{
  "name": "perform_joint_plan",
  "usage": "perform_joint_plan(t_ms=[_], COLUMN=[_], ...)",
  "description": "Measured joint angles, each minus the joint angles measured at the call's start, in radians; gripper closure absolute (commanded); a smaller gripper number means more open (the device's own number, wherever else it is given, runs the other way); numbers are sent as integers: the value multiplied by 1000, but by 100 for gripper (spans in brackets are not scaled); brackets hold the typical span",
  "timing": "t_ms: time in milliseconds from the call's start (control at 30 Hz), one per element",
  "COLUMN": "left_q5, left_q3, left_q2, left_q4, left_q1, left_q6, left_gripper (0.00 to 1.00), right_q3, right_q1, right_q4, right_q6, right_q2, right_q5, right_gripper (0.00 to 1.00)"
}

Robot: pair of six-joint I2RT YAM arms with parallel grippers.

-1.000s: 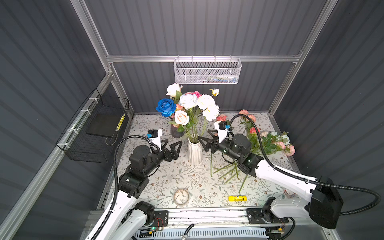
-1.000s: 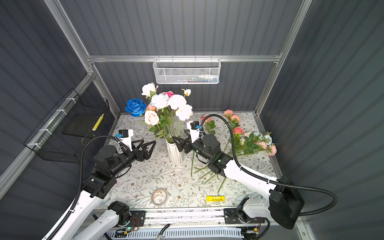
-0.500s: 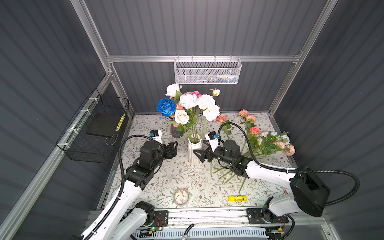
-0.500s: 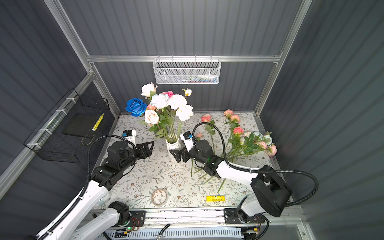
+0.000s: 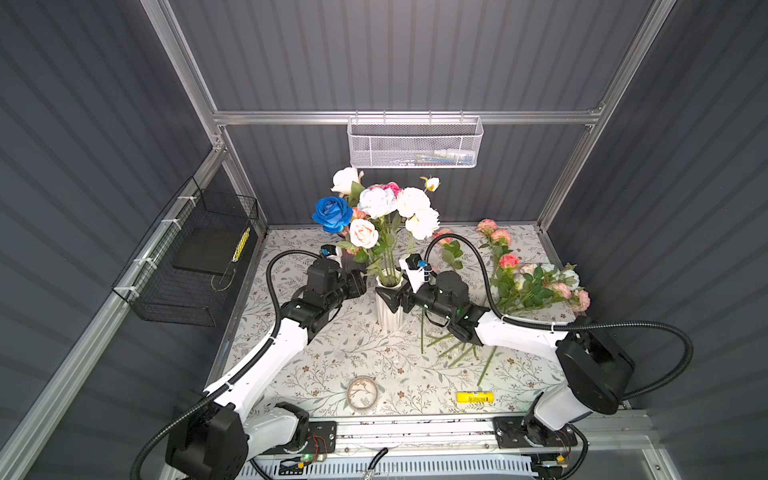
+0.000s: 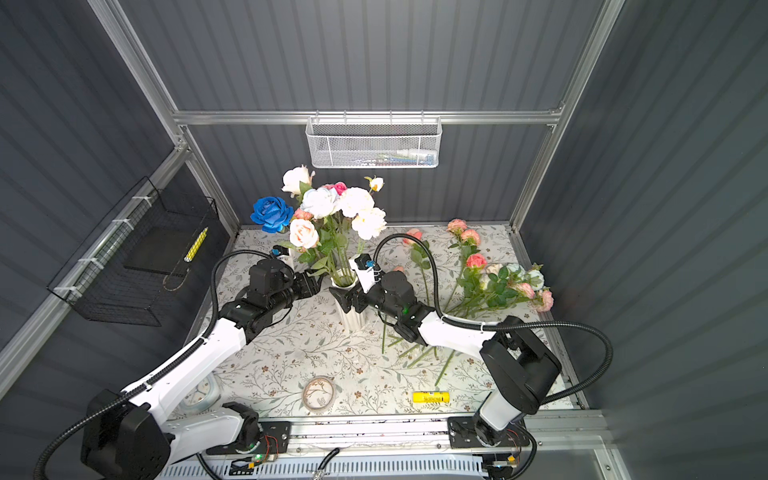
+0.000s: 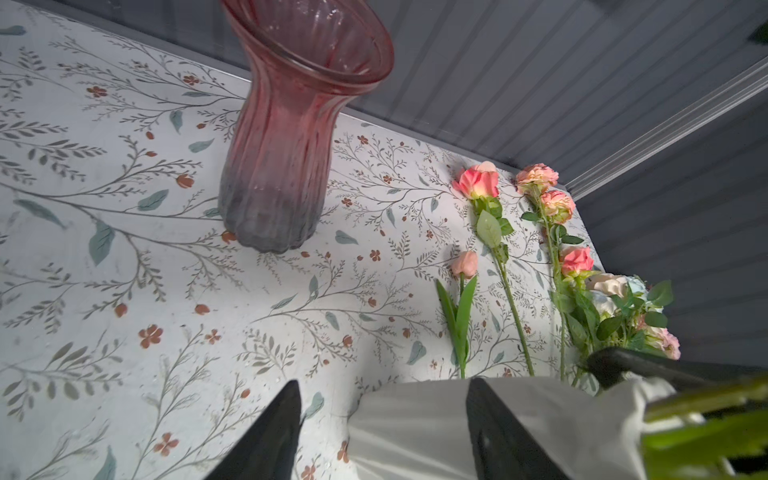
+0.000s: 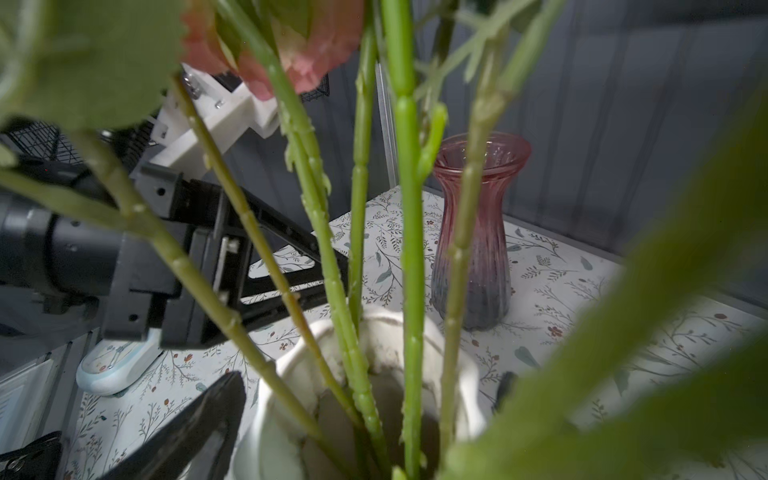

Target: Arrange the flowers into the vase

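The white ribbed vase (image 5: 390,320) (image 6: 353,322) stands mid-table and holds several flowers (image 5: 411,203), among them a deep blue rose (image 5: 331,214). Their green stems (image 8: 409,249) rise from its mouth (image 8: 286,365). My right gripper (image 5: 392,297) (image 6: 347,297) (image 8: 370,382) is open, with one finger on each side of the vase's top. My left gripper (image 5: 360,282) (image 6: 313,282) (image 7: 382,382) is open at the vase's left side, with its tips close to the white wall (image 7: 415,424). More flowers (image 5: 532,286) (image 7: 478,183) lie loose on the table to the right.
A pink glass vase (image 7: 282,166) (image 8: 478,249) stands behind the white one. A tape roll (image 5: 361,392) and a yellow tube (image 5: 473,397) lie near the front edge, a small clock (image 6: 199,392) at front left. A black wire basket (image 5: 195,257) hangs on the left wall, a white mesh basket (image 5: 415,143) on the back.
Both grippers have closed in on the white vase. The right one dropped from beside the stems to straddle the vase's top. The left one's jaws have narrowed.
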Motion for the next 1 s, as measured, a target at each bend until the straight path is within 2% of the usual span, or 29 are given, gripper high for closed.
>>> perform_joint_plan(t_ms=[167,500,700,1000], left_q5=[69,139,109,31], left_q3=[29,29,28,-2], left_q2=[64,71,30,-151], left_q4=[47,80,62,-4], left_q1=[0,0,0,0], left_q6=[0,-2,-8,-6], left_gripper=[41,38,34,31], right_q3=[12,19,19,43], right_q1=[0,-3,5,10], right_q4=[1,24,25,32], right_q6=[-12,-68,-81,-153], right_q2=[27,40,40,66], right_q5=[7,48,76,157], right_gripper=[15,39,52,60])
